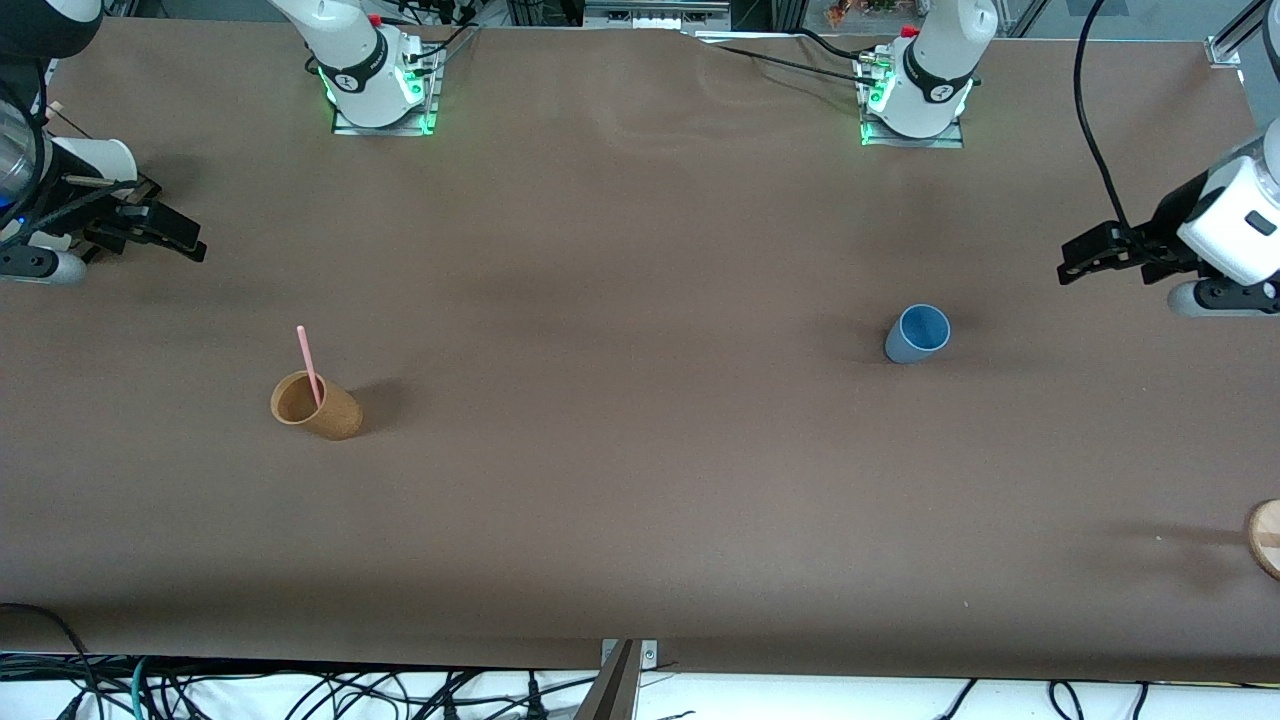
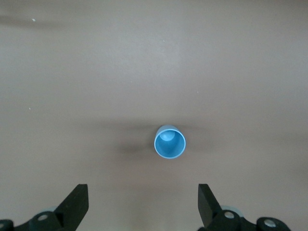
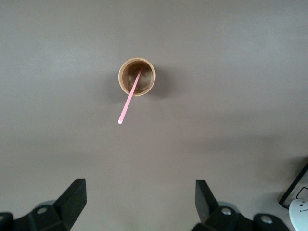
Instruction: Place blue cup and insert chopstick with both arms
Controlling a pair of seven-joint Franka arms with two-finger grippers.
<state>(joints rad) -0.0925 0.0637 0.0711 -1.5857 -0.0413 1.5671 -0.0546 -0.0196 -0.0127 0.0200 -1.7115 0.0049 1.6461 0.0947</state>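
Note:
The blue cup [image 1: 917, 335] stands upright and empty on the brown table, toward the left arm's end. The left wrist view looks down into the blue cup [image 2: 169, 143]. The pink chopstick [image 1: 309, 364] leans in a tan cup [image 1: 317, 406] toward the right arm's end. The chopstick [image 3: 129, 99] and the tan cup [image 3: 137, 77] also show in the right wrist view. My left gripper [image 1: 1070, 258] hovers open and empty above the table beside the blue cup, and shows open in its own wrist view [image 2: 143, 203]. My right gripper [image 1: 185, 236] hovers open and empty at the right arm's end, and shows open in its own wrist view [image 3: 139, 199].
A white cup [image 1: 95, 158] stands by the right gripper at the table's edge. A round wooden object [image 1: 1266, 538] lies at the left arm's end, nearer the front camera. Cables hang along the table's near edge.

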